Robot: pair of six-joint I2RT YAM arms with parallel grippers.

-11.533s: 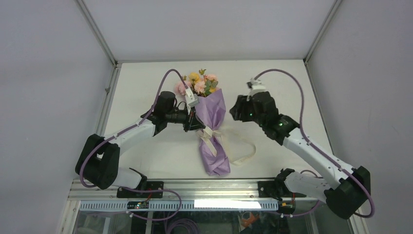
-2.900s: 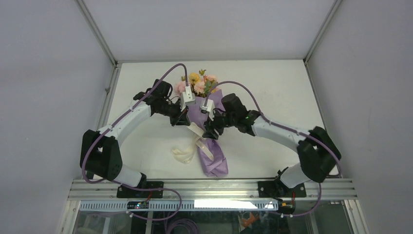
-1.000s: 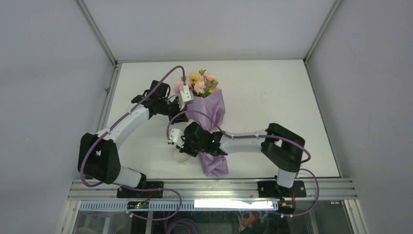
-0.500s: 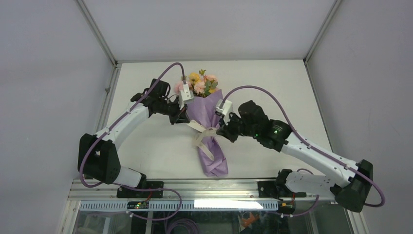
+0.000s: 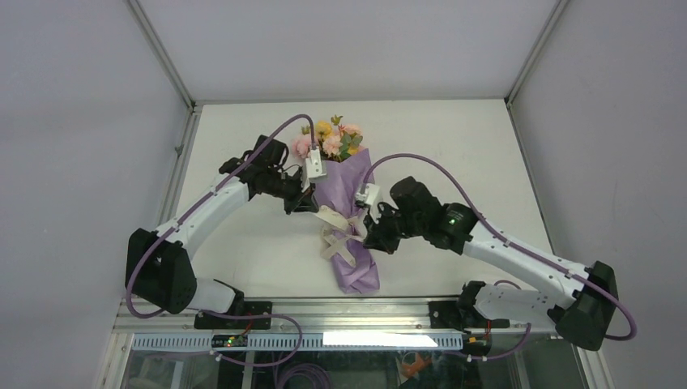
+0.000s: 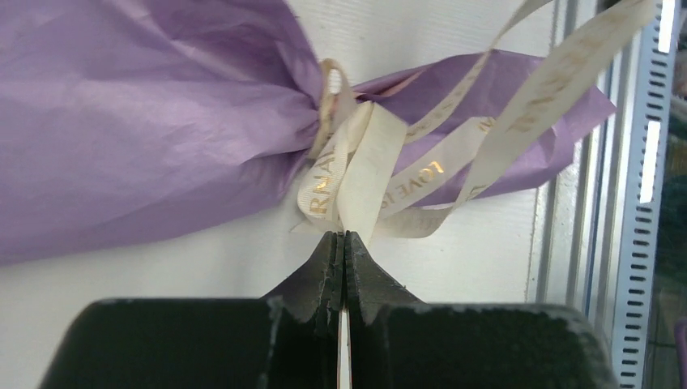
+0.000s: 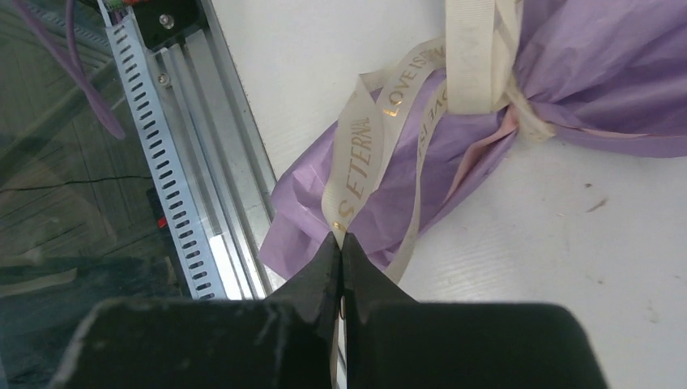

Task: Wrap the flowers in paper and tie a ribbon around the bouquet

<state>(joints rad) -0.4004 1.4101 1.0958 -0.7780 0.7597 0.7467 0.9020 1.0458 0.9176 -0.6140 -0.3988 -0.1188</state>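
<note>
Left arm [image 5: 212,203] and right arm [image 5: 518,251] both extended inward, elbows bent outward. Left claw [image 6: 340,241] and right claw [image 7: 340,241] each clamped tight on ribbon [image 6: 364,154], tips facing.

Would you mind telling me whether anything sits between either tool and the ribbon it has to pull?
Nothing visible does: the left tool and the right tool are each shut on a strand of the ribbon that runs to the tied waist of the bouquet.

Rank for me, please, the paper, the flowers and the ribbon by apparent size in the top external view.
1. the paper, clearly largest.
2. the flowers and the ribbon: they cover similar areas, so I would not rank them.
</note>
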